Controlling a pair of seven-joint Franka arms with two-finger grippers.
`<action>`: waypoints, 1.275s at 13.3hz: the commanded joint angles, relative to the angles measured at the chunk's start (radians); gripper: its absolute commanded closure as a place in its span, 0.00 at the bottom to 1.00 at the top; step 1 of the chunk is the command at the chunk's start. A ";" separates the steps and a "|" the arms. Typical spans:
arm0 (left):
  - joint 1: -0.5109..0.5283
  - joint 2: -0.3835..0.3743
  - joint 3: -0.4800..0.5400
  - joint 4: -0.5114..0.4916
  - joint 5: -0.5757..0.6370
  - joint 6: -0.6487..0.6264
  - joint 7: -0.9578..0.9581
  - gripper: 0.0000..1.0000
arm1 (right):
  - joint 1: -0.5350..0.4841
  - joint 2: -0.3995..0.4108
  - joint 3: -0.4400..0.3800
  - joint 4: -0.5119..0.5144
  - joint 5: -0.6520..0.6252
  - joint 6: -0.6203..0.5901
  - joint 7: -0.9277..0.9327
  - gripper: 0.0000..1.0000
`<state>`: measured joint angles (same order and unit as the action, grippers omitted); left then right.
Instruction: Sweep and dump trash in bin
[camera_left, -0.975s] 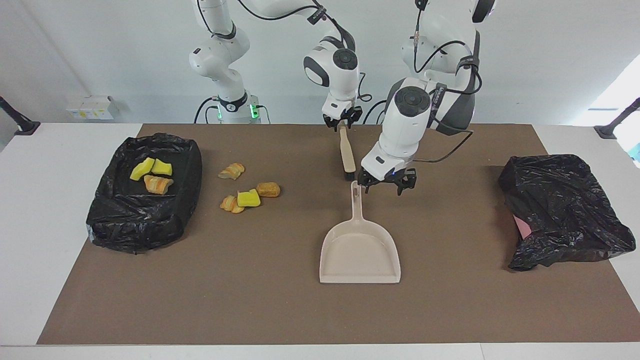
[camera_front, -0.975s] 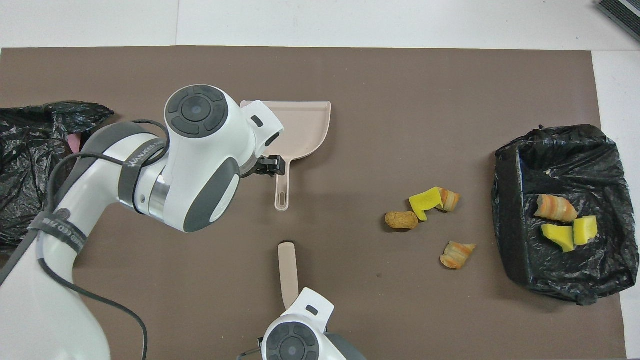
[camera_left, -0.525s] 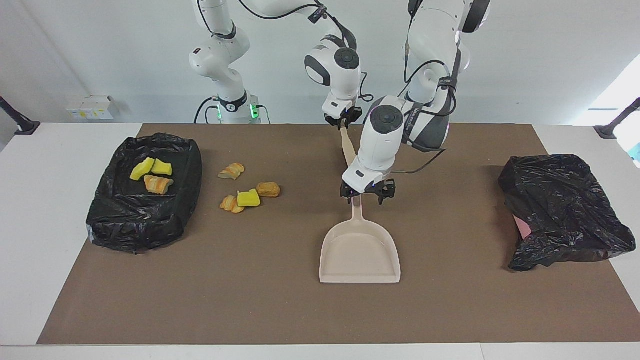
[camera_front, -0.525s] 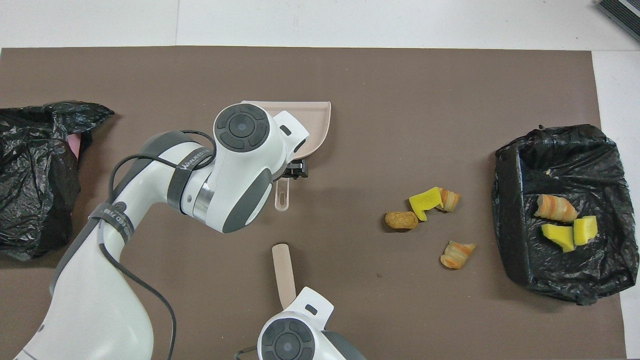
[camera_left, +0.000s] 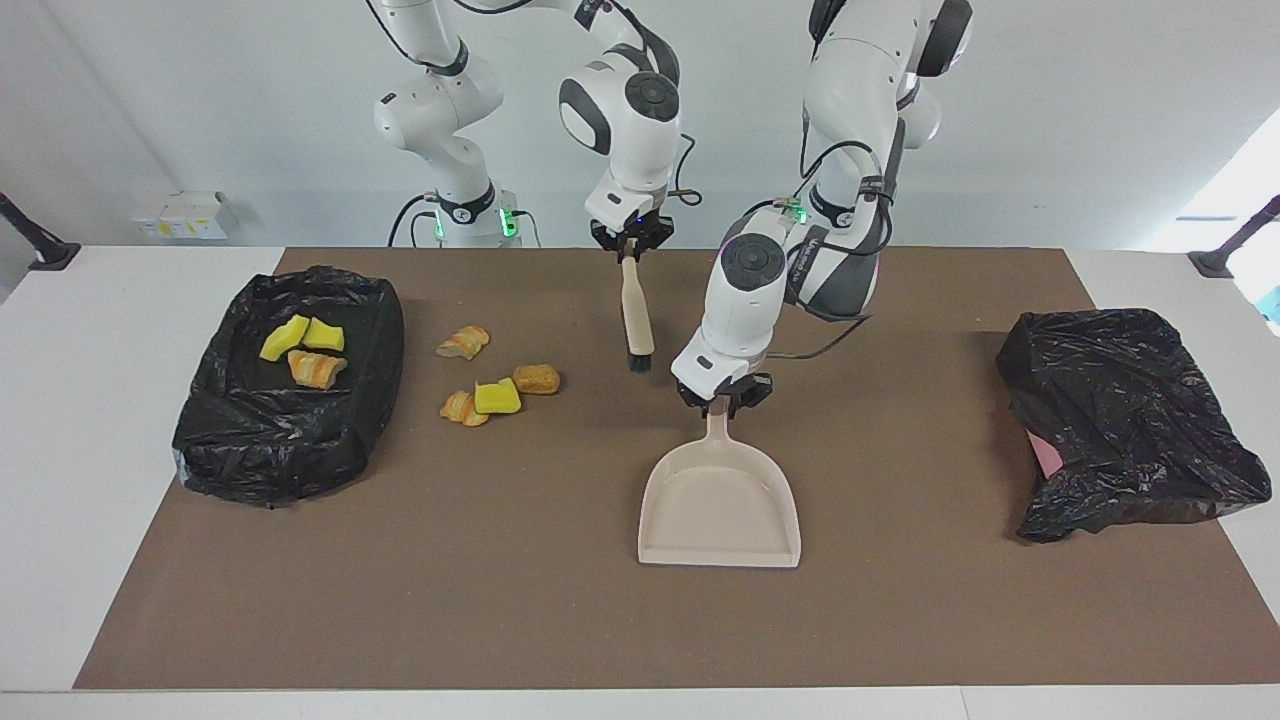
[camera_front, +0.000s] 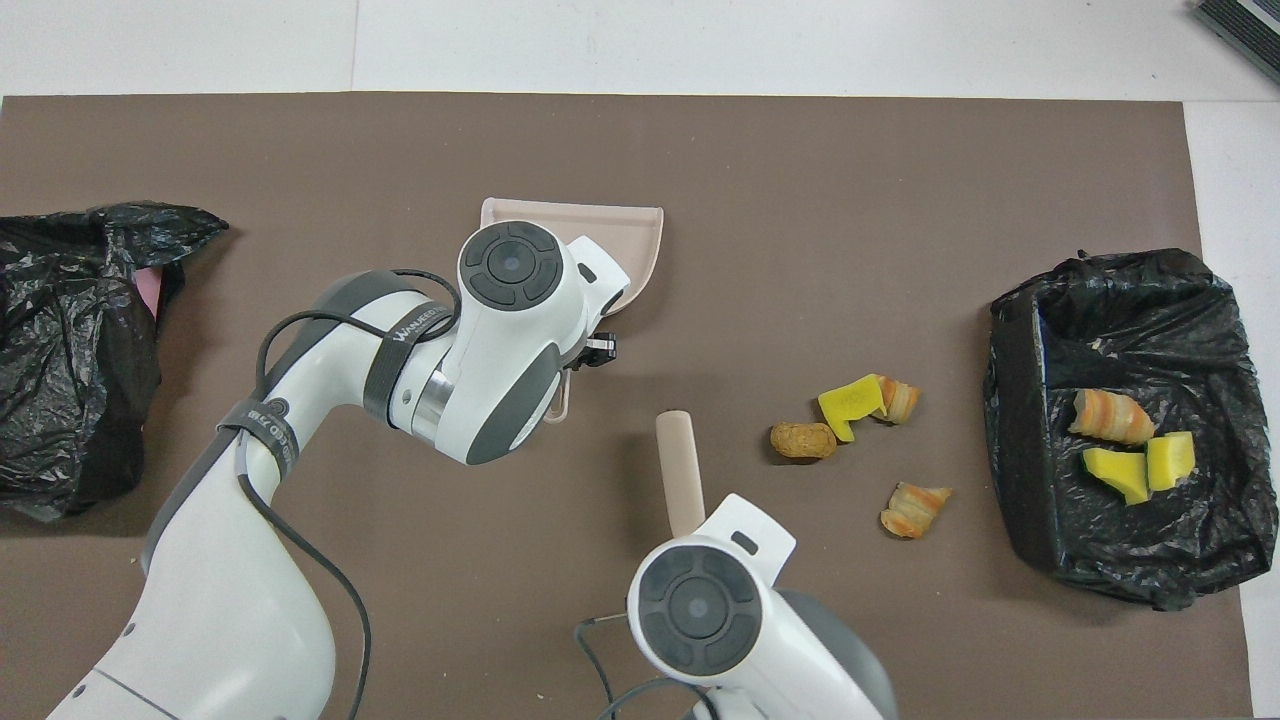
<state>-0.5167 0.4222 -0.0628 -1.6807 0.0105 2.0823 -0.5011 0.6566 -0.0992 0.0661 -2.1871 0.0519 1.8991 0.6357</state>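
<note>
Left pincer (camera_left: 722, 405): down on the dustpan (camera_left: 720, 500) handle, jaws now closing around it; a second ago they stood wide beside the handle's tip.
Right pincer (camera_left: 631, 243): clamped on the top of the brush (camera_left: 636, 310), which is now held roughly level, pointing away from the robots, with its dark bristles down over the mat (camera_left: 600, 620); it has lifted off the mat and swung toward the right arm's end.
Dustpan: flat on the mat at mid-counter, mouth facing away from the robots, not moved.
Loose trash (camera_left: 500, 390): four bits on the mat between the brush and the bin (camera_left: 290, 420): a yellow sponge touching a bread chunk, a brown lump just beside them, another bread chunk nearer to the robots.
Binned trash (camera_left: 305, 350): two sponge bits and a bread chunk lie inside the black-lined bin at the right arm's end.
Other bag (camera_left: 1125, 420): crumpled at the left arm's end, not in play.
Meaning: the brush is in hand and the dustpan is just being grasped, so pickup looks nearly finished; sweeping the loose bits into the pan likely comes next, and the pan must first travel to them.
</note>
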 joint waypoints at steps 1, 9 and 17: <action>0.026 -0.022 0.011 -0.004 0.000 -0.008 0.045 1.00 | -0.127 -0.034 0.006 -0.017 -0.058 -0.006 -0.042 1.00; 0.181 -0.144 0.021 0.006 0.003 -0.188 0.686 1.00 | -0.447 -0.010 0.011 -0.048 -0.340 0.009 -0.487 1.00; 0.063 -0.269 0.020 -0.120 0.144 -0.251 1.024 1.00 | -0.557 0.035 0.012 -0.117 -0.348 0.094 -0.622 1.00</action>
<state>-0.3830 0.2336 -0.0529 -1.6953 0.0999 1.8127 0.5054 0.1109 -0.0537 0.0668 -2.2840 -0.2952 1.9793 0.0347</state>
